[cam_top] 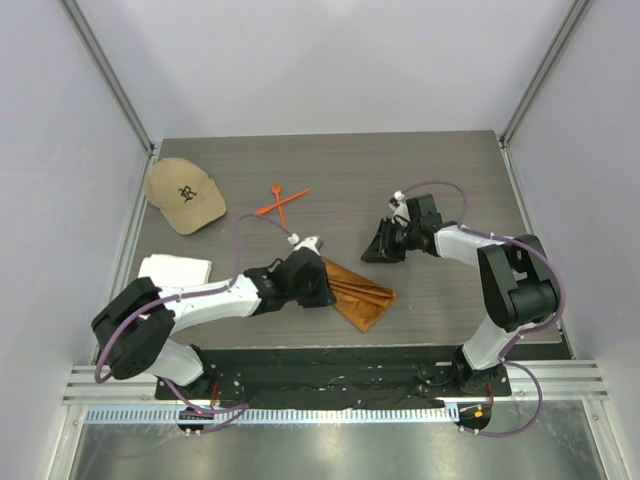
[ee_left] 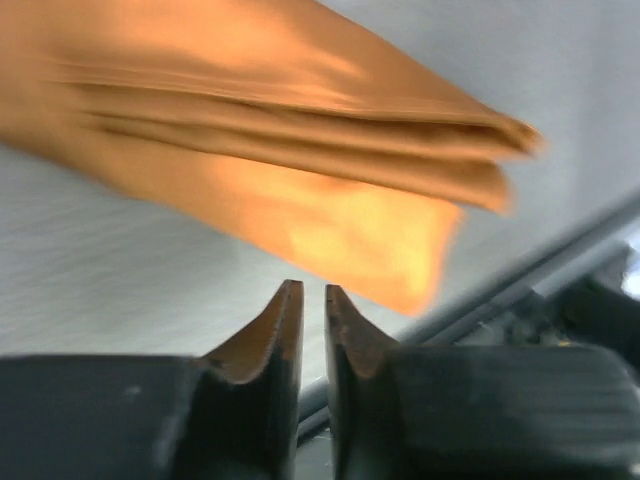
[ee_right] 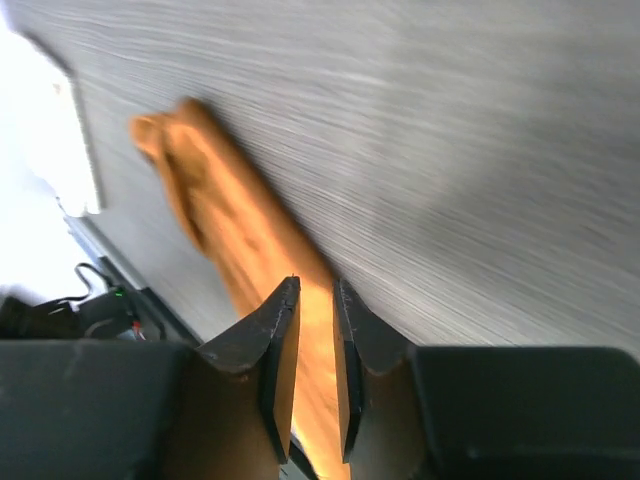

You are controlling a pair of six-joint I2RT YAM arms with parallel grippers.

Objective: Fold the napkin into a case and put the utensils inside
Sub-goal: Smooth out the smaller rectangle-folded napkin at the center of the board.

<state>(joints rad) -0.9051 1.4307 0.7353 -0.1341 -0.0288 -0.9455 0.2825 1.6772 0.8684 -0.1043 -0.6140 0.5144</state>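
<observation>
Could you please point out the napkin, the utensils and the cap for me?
napkin (cam_top: 362, 298), top view, middle of the folded cloth.
utensils (cam_top: 281, 205), top view, where the two pieces cross.
cap (cam_top: 185, 195), top view, its crown.

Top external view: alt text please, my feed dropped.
A folded orange napkin lies near the table's front edge, the left tool at its left end, the right tool just behind it, apart. Two orange utensils lie crossed farther back, beside a tan cap; a white towel lies at left.
</observation>
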